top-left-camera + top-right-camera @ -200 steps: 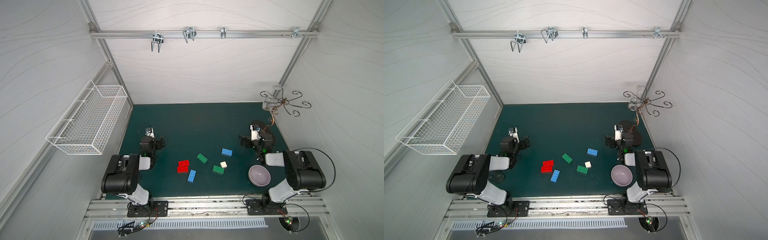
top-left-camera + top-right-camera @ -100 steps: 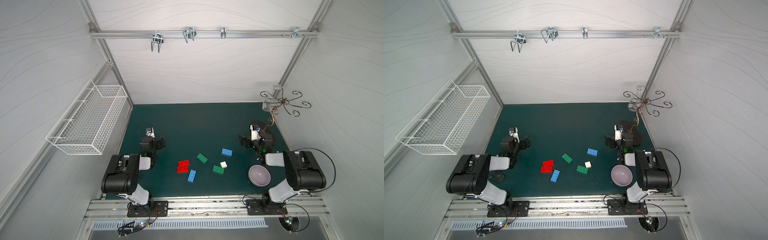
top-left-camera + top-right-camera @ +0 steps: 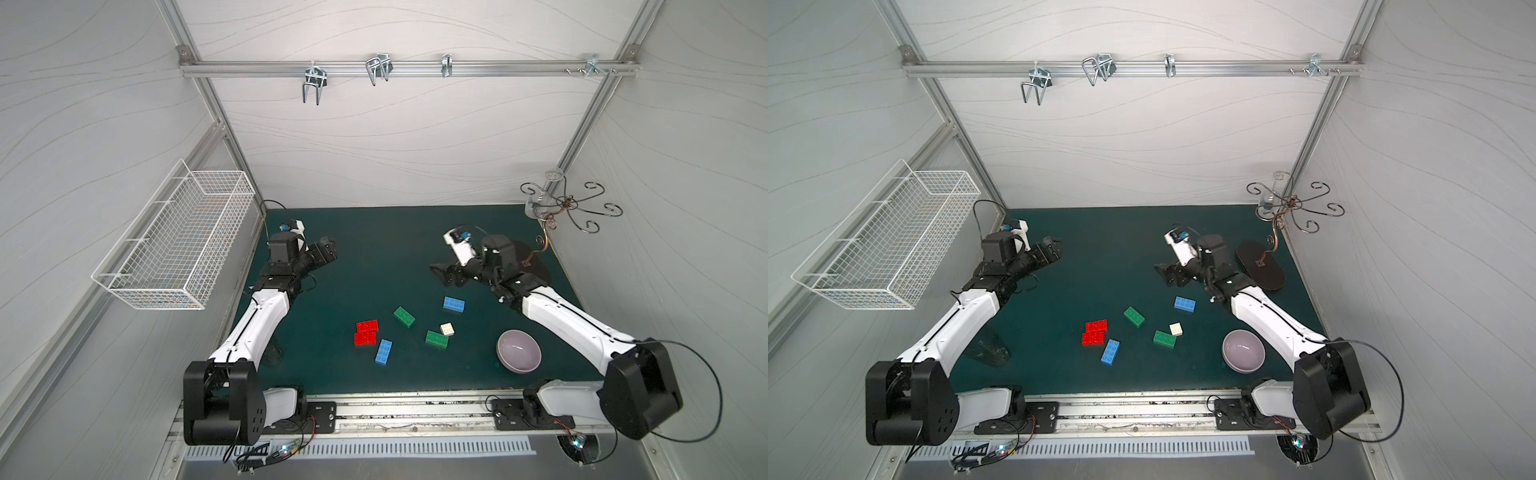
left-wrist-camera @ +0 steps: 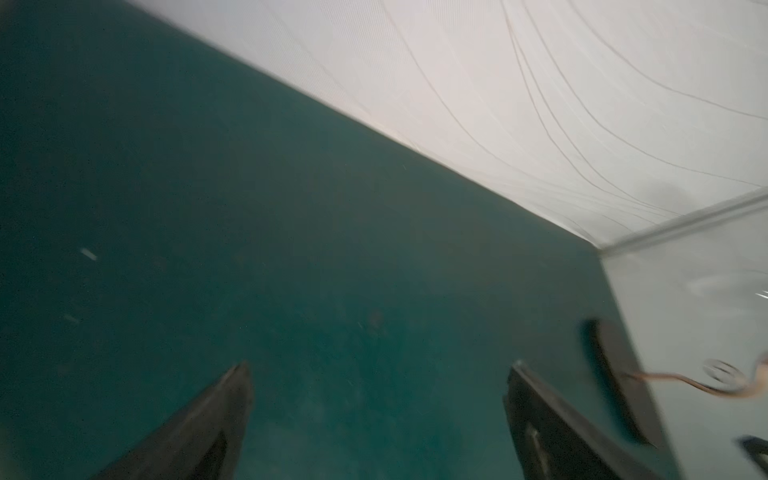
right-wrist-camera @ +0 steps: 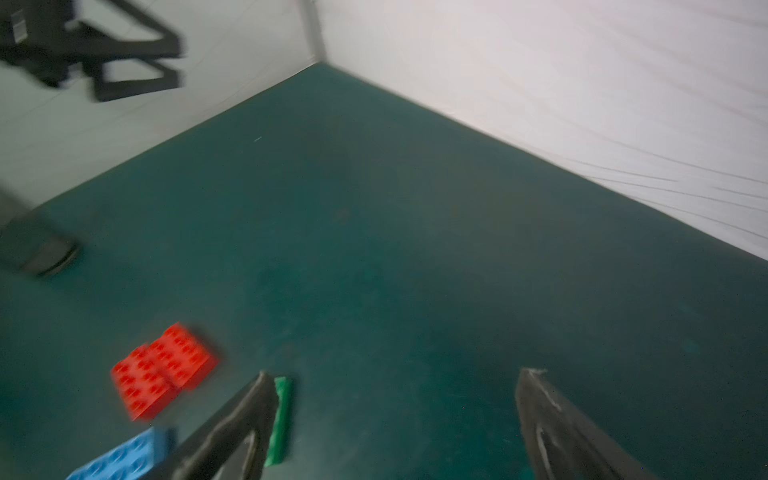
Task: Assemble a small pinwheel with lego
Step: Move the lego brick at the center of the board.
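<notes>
Tabletop [image 5: 415, 249] alone shows between the wide-spread jaws of the right gripper [image 5: 395, 372] in its blurred wrist view, so it is released and grasps nothing. A sliver of green shows just past one finger [image 5: 249, 407], and the two red bricks [image 5: 164, 370] lie beyond it, touching side by side. In both top views this gripper sits right of centre, pointing toward the left of the frame, clear of every brick. The left gripper [image 4: 379, 365] is likewise released: its wrist view shows two dark fingers far apart with only dark green surface between them. In a top view the left gripper [image 3: 326, 249] is at centre left, well apart from the bricks. They lie loose and flat, studs up, in the lower middle of the frame, between the two arms. The red pair is furthest left, with the lower blue brick [image 3: 383, 352] just below and right of it. The upper green brick [image 3: 404, 317] lies tilted near the centre. To its right, the small white brick [image 3: 447, 329] sits just beside the lower green brick [image 3: 436, 339]; whether they touch cannot be told. The upper blue brick [image 3: 454, 304] lies above these two, nearest the right gripper. A lilac bowl [image 3: 519, 353] stands upright at lower right, apart from the bricks and beside the right arm. Further out, a curled metal hook stand [image 3: 1291, 203] rises from a dark oval base [image 3: 1260, 266] at the right wall. A white wire basket [image 3: 178, 241] hangs on the left wall, and a rail with metal hooks [image 3: 374, 68] crosses the top of the frame.
</notes>
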{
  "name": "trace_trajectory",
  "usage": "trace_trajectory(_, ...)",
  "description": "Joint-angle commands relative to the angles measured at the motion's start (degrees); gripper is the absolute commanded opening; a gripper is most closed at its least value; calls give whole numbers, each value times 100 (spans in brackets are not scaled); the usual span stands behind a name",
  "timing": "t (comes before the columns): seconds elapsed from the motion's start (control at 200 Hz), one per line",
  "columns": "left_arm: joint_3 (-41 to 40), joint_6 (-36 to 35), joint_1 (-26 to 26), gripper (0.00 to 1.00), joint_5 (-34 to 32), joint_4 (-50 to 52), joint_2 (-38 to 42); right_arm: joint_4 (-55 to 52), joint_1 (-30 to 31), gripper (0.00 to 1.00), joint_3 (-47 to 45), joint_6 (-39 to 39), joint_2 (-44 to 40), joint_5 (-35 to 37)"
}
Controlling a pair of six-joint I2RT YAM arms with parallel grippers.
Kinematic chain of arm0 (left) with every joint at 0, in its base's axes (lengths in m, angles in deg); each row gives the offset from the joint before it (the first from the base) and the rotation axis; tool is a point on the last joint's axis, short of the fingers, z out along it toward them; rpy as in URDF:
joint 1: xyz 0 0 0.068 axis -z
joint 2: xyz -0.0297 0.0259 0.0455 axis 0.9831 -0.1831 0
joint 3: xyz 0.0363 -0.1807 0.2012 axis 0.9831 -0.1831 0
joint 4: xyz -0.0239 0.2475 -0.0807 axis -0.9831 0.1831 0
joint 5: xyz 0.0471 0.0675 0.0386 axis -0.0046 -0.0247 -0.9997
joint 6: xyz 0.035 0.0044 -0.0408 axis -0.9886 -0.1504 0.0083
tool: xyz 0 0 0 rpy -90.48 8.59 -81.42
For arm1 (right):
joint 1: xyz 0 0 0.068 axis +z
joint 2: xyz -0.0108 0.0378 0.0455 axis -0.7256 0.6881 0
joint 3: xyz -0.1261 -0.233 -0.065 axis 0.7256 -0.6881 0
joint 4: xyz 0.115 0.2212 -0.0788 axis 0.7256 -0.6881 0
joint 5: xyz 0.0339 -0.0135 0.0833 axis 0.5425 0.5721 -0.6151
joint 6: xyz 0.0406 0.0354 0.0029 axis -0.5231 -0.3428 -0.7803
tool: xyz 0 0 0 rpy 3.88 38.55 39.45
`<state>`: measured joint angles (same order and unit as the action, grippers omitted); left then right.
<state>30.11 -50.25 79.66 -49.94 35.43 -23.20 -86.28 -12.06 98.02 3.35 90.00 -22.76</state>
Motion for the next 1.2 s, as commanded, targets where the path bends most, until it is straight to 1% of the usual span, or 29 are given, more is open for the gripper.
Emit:
trace_trajectory(0.0,-406,851,291,100,1220,881,168,-966,737,88,-160,192,161,-88)
trace_trajectory(0.06,-488,569,515,100,796,1311,475,-1034,1113,88,-168,214,307,37)
trace_trajectory(0.1,-590,555,591,99,618,1485,592,-1154,1269,88,-99,195,491,70)
trace_trajectory(0.195,-703,709,605,97,757,1947,495,-1286,1424,88,58,9,1053,87)
trace_trajectory(0.25,-870,807,696,95,890,1841,536,-1213,1487,87,107,-84,1299,89)
trace_trajectory(0.3,-993,845,826,95,767,1721,661,-1094,1554,87,131,12,1463,214)
trace_trajectory(0.36,-1003,791,904,95,579,1801,670,-1076,1574,87,261,19,1710,424)
trace_trajectory(0.425,-955,734,908,95,584,1930,550,-1150,1548,88,491,21,2046,443)
trace_trajectory(0.44,-950,729,904,95,600,1924,519,-1138,1553,87,533,178,2104,457)
trace_trajectory(0.515,-1001,788,905,95,693,1756,428,-1087,1547,86,719,302,2422,555)
trace_trajectory(0.59,-932,771,903,96,640,1769,402,-1149,1512,81,951,306,2708,661)
trace_trajectory(0.64,-870,721,903,96,580,1833,390,-1201,1455,74,1079,244,2854,626)
trace_trajectory(0.7,-770,687,904,97,548,1927,368,-1363,1400,69,1239,255,3022,674)
trace_trajectory(0.81,-645,623,906,97,544,2029,326,-1454,1371,66,1324,318,3160,725)
trace_trajectory(0.89,-646,643,906,97,556,1977,294,-1654,1387,57,1519,385,3307,755)
trace_trajectory(0.94,-627,633,903,97,570,1964,254,-1812,1380,49,1626,449,3398,770)
trace_trajectory(0.99,-607,640,907,97,582,1973,215,-1841,1375,46,1645,464,3446,811)
trace_trajectory(1.045,-601,687,902,97,602,1936,190,-1725,1358,34,1590,491,3417,737)
trace_trajectory(1.12,-584,770,895,97,680,1815,143,-1659,1337,23,1643,759,3443,711)
trace_trajectory(1.19,-523,818,827,97,750,1788,84,-1830,1275,21,1938,1190,3628,610)
